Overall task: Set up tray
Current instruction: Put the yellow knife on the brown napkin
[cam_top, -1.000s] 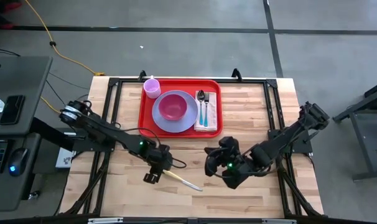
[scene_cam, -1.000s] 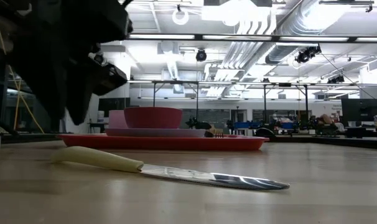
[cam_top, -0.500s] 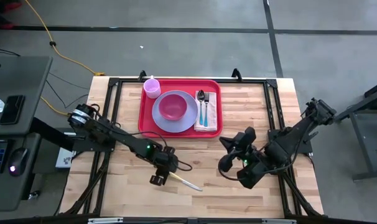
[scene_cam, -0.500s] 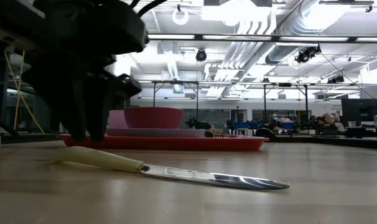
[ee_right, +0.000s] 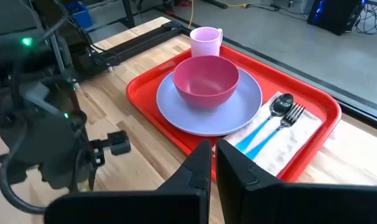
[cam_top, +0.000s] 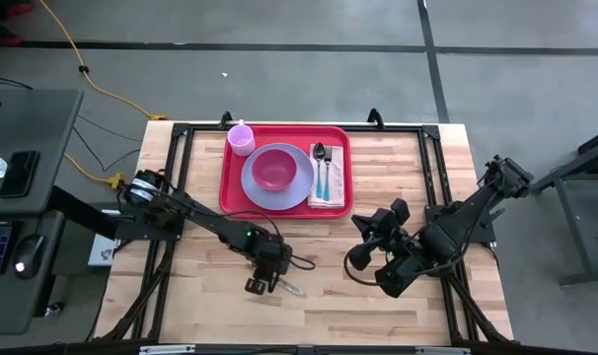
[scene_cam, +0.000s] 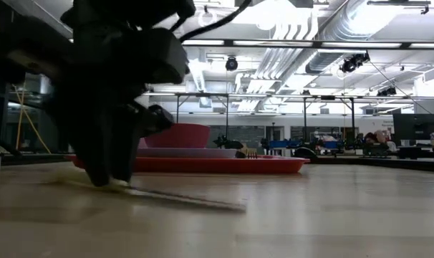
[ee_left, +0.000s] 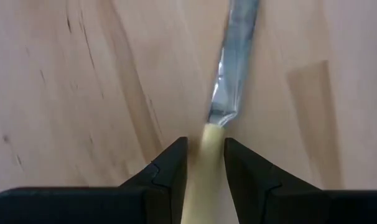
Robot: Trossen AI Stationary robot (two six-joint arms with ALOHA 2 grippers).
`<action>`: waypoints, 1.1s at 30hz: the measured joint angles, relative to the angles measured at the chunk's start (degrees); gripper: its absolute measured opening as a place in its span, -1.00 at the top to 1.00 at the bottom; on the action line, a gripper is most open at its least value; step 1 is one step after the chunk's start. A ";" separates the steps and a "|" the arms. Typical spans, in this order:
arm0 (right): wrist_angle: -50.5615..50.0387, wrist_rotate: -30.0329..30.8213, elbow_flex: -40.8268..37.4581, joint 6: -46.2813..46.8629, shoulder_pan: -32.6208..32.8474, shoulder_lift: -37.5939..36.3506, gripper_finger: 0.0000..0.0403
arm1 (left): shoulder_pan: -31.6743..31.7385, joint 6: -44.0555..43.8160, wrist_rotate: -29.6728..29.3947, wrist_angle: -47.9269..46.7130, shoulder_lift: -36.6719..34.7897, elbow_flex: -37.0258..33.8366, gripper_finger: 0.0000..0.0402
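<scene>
A grey concrete floor (cam_top: 309,59) is being shown around the table in the high view, crossed by dark seams; a yellow cable (cam_top: 67,44) is trailing across it at the upper left of the frame; a dark desk (cam_top: 23,212) is standing at the left edge, carrying a phone (cam_top: 21,173) and a computer mouse (cam_top: 23,264). In the low view, ceiling ducts (scene_cam: 310,29) and bright ceiling lights (scene_cam: 256,13) are being seen along the top of the frame; distant workbenches (scene_cam: 374,149) are lining the right side.

L tool (ee_left: 205,163) fingers astride cream knife handle (ee_left: 203,171), blade on wood tabletop (ee_left: 83,93).
</scene>
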 joint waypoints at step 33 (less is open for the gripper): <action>-0.97 -0.23 0.00 0.20 -0.31 0.00 1.00 | -0.22 2.02 -4.69 -2.66 2.49 0.07 0.31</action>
